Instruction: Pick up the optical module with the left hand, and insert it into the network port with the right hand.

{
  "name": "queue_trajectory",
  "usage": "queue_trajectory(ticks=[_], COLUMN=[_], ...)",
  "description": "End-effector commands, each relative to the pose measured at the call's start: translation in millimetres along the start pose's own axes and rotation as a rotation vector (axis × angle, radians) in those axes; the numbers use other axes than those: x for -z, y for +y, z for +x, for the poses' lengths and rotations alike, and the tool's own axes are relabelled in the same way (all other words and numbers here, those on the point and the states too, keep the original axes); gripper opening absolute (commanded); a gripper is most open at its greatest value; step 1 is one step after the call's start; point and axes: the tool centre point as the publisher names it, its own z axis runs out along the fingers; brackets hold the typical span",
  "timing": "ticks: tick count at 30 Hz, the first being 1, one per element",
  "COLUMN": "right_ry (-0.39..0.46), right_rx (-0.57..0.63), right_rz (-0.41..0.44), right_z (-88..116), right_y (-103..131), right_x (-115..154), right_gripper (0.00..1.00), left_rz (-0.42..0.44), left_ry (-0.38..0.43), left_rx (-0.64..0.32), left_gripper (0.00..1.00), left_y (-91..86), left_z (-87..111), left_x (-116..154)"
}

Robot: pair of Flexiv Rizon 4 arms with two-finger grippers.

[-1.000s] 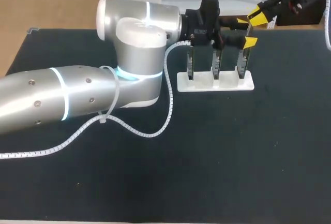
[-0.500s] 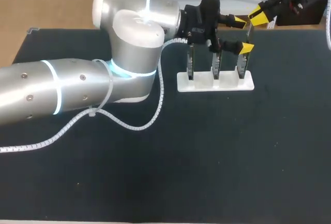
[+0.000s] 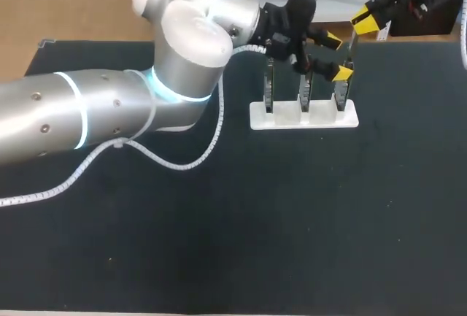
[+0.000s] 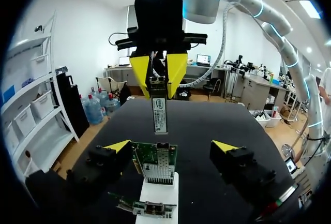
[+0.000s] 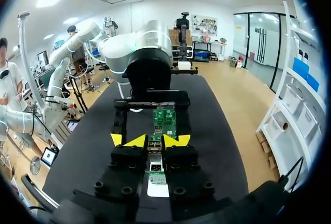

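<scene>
My right gripper [image 3: 363,22] [image 4: 158,79] hangs over the right end of the card stand, shut on the optical module [image 4: 160,111] [image 3: 352,44], a slim metal bar pointing down. Right under it stands a green network card [image 4: 154,158] with its silver port [image 4: 158,171] facing up. My left gripper [image 3: 338,56] [image 4: 171,149] is open wide, its yellow fingertips [image 4: 118,146] on either side of that card and touching nothing. In the right wrist view my right gripper [image 5: 155,141] has the module [image 5: 155,149] between its tips, and the card [image 5: 164,120] lies just ahead.
A white stand [image 3: 304,116] holds three upright cards at the table's far middle. My left arm [image 3: 109,112] and its white cable [image 3: 182,163] cover the table's left half. The black table top [image 3: 314,214] in front and to the right is bare.
My left gripper has opened wider and drawn back a little from the module, which stays in my right gripper. The left arm's elbow has swung up and back. The right arm has not moved.
</scene>
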Motion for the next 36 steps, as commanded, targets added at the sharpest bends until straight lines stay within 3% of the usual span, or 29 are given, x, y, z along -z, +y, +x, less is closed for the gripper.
queue_trajectory(ticks=[1, 7, 21, 36], right_ry=[0.000, -0.001, 0.002, 0.001], right_rx=[0.002, 0.001, 0.002, 0.001], right_rz=[0.014, 0.014, 0.013, 0.013], right_z=[0, 0, 0, 0], right_y=[5, 5, 5, 5], right_x=[0, 0, 0, 1], right_gripper=[0.00, 0.00, 0.00, 0.00], left_rz=[0.017, 0.006, 0.013, 0.033], left_ry=[0.091, 0.155, 0.242, 0.245], left_rx=[-0.004, -0.040, -0.004, 0.007], left_gripper=[1.00, 1.00, 1.00, 1.00], left_y=[7.1, 5.8, 7.1, 7.4], left_z=[-1.6, 3.5, 14.5, 18.8], left_x=[-4, -4, -5, -8])
